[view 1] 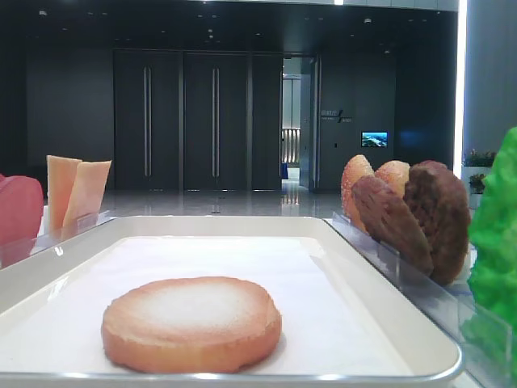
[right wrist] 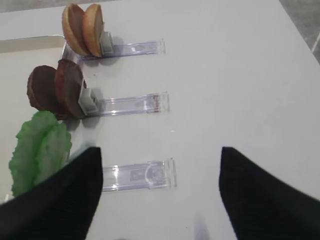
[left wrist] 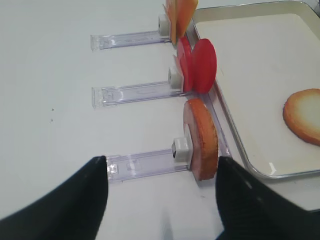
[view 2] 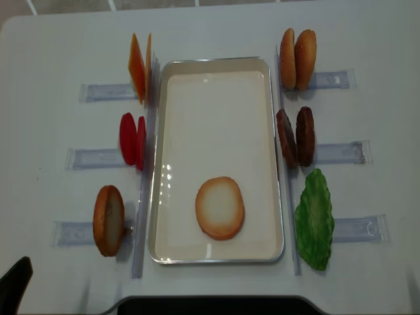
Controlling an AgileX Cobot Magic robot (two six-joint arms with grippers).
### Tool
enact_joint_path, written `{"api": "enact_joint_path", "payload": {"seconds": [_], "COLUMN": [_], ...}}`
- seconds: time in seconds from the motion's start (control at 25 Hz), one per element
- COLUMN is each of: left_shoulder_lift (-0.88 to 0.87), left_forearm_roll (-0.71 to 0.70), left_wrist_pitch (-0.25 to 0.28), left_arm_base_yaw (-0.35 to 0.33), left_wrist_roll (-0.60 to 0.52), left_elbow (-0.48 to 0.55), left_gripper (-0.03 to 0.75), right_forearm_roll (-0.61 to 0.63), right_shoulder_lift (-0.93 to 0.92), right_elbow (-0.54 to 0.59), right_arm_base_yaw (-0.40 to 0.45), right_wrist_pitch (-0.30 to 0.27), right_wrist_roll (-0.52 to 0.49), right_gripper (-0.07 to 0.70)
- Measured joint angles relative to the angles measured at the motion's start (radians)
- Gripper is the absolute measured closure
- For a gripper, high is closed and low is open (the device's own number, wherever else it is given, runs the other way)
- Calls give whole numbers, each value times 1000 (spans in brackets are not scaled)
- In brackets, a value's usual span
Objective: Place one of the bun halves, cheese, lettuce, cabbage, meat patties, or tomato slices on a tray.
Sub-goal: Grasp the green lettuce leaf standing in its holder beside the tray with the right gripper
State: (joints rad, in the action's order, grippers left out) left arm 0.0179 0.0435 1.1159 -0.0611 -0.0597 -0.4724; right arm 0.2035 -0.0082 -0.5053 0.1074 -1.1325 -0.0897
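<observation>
Closest to the low front camera lay one bun half, flat on the white tray, pale floury face up, toward the near rim. Behind it the tray floor was bare. To the right stood meat patties and two more bun halves upright in clear holders, with lettuce at the edge; cheese and a red tomato slice stood to the left.

From the right wrist, the right gripper showed two dark fingers spread wide with nothing between them, hanging over the table by the holder of the green leaves. The patties and buns stood farther off in their own holders.

From the left wrist, the left gripper was likewise released, its fingers wide apart and empty, above the holder carrying a single upright bun half, just beside the tray's rim. The tomato slices and the cheese stood beyond it.

From overhead, the tray sat in the middle with the flat bun in its lower part; three holders lined each side. Only a dark corner of one arm showed at the bottom left.

One item seemed placed, both claws free. I judged the next move to be choosing another piece, perhaps lettuce or the lone bun, which would call for lowering the open fingers around an upright piece without toppling its neighbour.
</observation>
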Motion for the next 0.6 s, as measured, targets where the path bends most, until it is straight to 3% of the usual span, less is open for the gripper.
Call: {"api": "enact_joint_path", "payload": {"seconds": [0.6], "left_shoulder_lift": [0], "left_forearm_roll": [0], "left_wrist_pitch": [-1], "left_arm_base_yaw": [0], "left_wrist_roll": [0], "left_elbow": [0], "left_gripper": [199], "right_forearm_roll": [1], "right_shoulder_lift": [164], "right_elbow": [-31], "right_arm_base_yaw": [0], "right_wrist_pitch": [4], "right_wrist_roll": [-18], "right_gripper": [187]}}
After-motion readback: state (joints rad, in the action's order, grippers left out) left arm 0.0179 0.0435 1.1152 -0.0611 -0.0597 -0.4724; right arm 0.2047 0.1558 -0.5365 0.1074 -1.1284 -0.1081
